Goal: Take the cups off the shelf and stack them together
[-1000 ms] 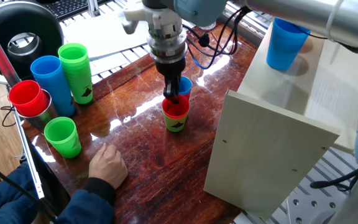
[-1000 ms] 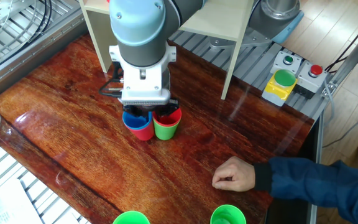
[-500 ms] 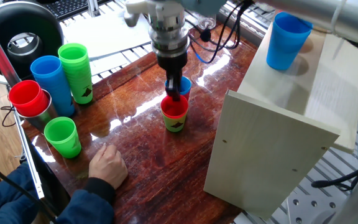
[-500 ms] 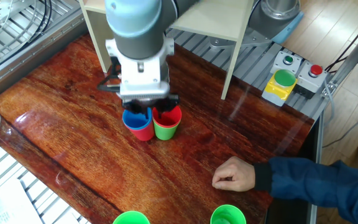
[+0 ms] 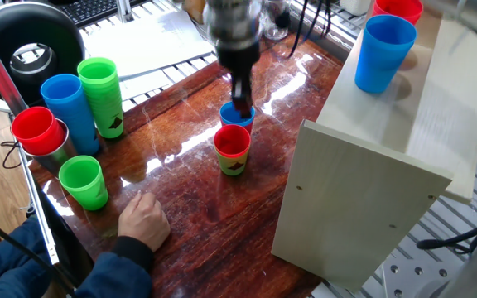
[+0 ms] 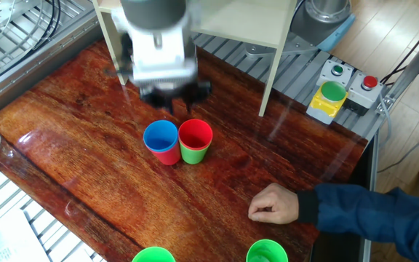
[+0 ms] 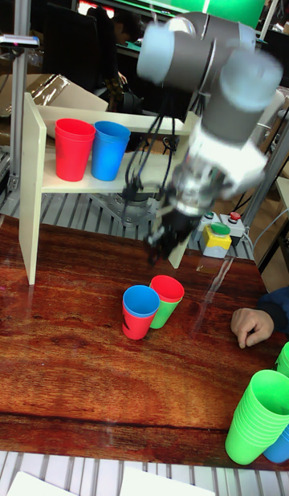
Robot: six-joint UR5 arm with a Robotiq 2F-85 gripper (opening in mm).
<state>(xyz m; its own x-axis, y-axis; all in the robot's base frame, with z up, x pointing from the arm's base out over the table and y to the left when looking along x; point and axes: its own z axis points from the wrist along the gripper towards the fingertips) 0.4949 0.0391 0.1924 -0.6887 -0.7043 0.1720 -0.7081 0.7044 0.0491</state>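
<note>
Hovering blurred above the two nested pairs (image 6: 179,142) on the bench (image 6: 86,182), the pincer (image 6: 164,91) looks empty, its spread unclear; next, reach the shelf (image 7: 32,183) for its red cup (image 7: 73,148) and blue cup (image 7: 108,150).

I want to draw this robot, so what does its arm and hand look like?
The arm is made of fat silver-grey tubes with rounded light blue caps at the joints. Black cables loop alongside it. The wrist ends in a white block, and the hand below it is small and dark with two fingers. It is blurred, so finer markings cannot be seen.
</note>
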